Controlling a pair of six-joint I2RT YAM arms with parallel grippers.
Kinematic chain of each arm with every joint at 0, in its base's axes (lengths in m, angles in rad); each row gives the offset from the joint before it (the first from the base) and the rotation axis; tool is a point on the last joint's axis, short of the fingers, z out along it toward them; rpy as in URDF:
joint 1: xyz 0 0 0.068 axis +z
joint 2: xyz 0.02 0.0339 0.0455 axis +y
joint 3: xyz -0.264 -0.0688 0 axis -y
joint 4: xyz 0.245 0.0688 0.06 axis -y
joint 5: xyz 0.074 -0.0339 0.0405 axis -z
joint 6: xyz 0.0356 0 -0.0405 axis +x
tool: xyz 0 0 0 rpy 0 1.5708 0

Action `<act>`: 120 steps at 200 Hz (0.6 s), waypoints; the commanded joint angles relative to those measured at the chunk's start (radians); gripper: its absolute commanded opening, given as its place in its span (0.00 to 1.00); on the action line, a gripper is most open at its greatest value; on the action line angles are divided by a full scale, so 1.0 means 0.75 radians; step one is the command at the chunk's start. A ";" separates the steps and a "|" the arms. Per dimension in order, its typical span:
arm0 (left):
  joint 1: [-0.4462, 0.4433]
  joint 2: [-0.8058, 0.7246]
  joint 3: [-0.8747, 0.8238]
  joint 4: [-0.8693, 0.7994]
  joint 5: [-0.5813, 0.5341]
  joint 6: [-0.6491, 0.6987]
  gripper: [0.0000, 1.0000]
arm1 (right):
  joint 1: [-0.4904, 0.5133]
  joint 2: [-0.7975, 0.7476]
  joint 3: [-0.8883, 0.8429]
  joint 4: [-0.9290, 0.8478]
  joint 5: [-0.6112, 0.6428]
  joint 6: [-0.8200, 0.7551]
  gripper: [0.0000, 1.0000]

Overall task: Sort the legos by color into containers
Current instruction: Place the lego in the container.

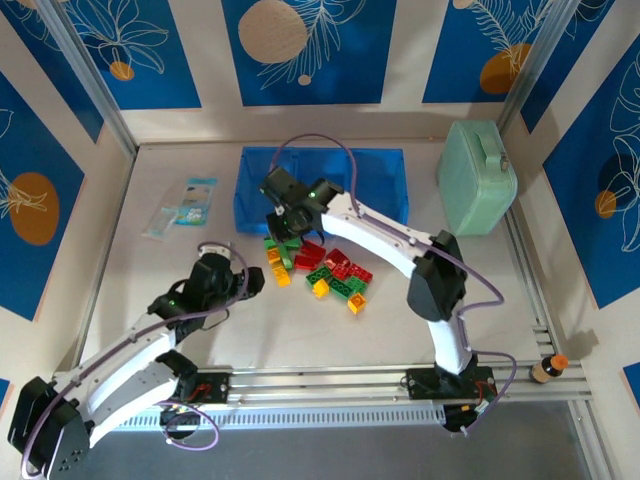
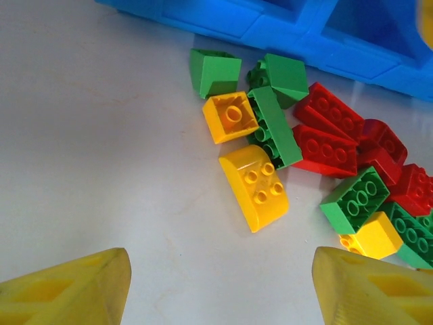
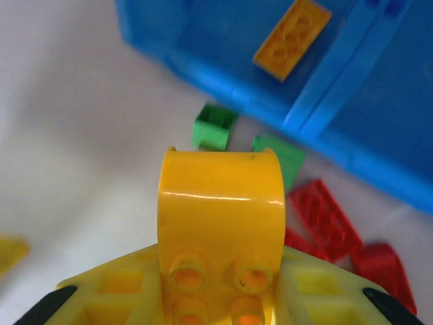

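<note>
I was running a robotics lab test cell: two cabled robot arms [image 1: 375,228] were bolted to aluminium rails [image 1: 340,385] at the near edge of a white surface [image 1: 130,260], boxed in by printed blue backdrop panels [image 1: 300,50] on metal posts [image 1: 85,75].

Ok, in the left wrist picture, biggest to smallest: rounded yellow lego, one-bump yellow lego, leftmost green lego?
1. rounded yellow lego
2. one-bump yellow lego and leftmost green lego: they look about alike, so no ranking.
</note>
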 commanded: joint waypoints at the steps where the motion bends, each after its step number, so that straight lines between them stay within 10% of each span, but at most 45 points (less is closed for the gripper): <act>1: -0.033 -0.040 -0.013 -0.079 -0.039 -0.025 0.71 | -0.032 0.134 0.161 -0.050 -0.047 -0.076 0.31; 79: -0.070 -0.086 -0.010 -0.127 -0.047 -0.035 0.71 | -0.117 0.582 0.872 -0.207 -0.063 -0.162 0.33; 120: -0.108 -0.003 0.029 -0.114 -0.040 -0.034 0.71 | -0.142 0.569 0.949 -0.248 -0.079 -0.135 0.74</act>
